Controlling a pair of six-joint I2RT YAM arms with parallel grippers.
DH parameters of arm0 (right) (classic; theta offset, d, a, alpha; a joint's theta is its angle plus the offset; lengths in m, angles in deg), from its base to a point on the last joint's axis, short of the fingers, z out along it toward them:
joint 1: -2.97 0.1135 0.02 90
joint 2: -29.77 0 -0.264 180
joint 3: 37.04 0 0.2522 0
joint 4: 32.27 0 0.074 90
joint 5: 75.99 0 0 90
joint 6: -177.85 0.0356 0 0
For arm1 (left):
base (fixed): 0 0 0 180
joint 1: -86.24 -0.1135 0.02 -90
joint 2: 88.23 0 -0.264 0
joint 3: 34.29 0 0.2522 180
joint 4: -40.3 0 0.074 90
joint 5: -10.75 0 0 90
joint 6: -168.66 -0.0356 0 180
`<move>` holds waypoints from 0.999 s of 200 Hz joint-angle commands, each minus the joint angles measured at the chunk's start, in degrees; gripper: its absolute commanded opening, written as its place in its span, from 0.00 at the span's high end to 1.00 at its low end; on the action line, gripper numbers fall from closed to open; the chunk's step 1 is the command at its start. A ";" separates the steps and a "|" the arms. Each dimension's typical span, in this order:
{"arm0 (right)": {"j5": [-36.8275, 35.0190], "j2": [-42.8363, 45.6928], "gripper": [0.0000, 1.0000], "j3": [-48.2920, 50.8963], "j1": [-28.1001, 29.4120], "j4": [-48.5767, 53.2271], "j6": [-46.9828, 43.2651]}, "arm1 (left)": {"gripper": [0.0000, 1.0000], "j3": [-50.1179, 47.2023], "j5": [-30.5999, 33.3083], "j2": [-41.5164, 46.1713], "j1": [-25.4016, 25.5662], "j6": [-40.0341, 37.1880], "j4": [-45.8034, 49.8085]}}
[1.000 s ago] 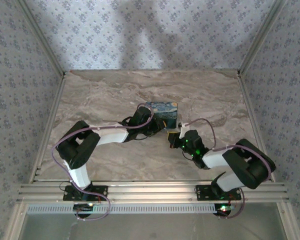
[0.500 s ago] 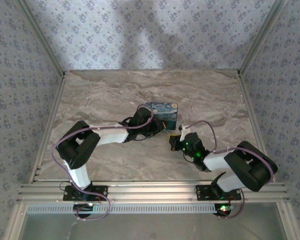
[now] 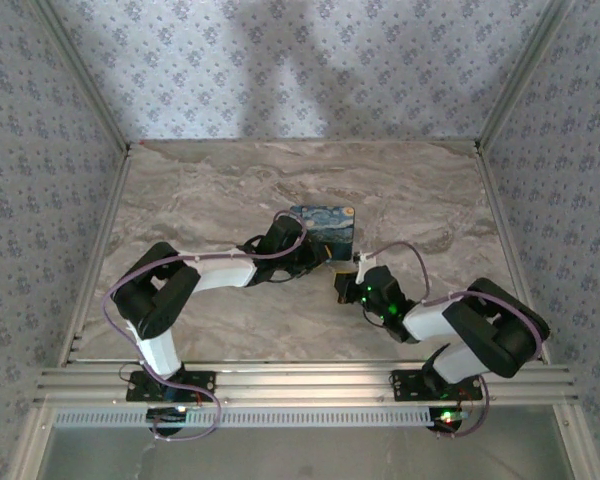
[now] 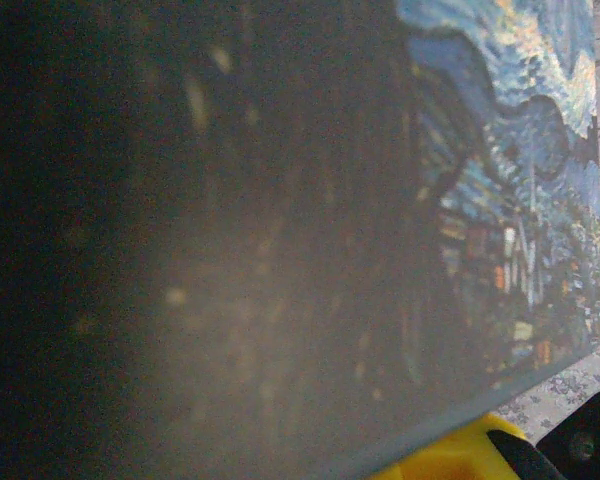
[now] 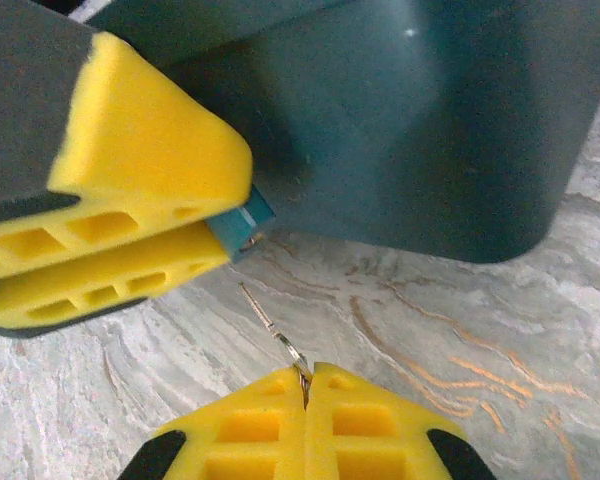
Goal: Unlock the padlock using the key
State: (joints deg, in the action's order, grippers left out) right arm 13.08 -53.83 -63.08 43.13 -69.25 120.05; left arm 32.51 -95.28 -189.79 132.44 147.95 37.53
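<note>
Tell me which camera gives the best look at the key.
Right wrist view: the key juts as a thin metal sliver from the shut right gripper, pointing toward the left gripper. In the top external view it is too small to make out. The left wrist camera faces the painted box.

My left arm folds at the elbow and reaches inward, and my left tool [image 3: 320, 258] has its yellow fingers [image 5: 130, 180] drawn close, pinching the small padlock [image 5: 246, 216] at their tips. My right arm bends in from the other side. My right tool [image 5: 306, 374] is pressed together on the thin key [image 5: 273, 325] and faces the left tool from just beside it.
</note>
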 commanded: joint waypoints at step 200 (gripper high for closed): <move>-5.23 0.41 1.00 0.23 -0.91 0.60 1.90 | 0.86 -0.48 -1.69 2.24 0.58 1.45 -1.59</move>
State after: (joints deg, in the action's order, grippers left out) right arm 10.26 -54.33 -63.64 42.69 -69.65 121.13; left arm 32.51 -95.50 -189.79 132.50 148.41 37.53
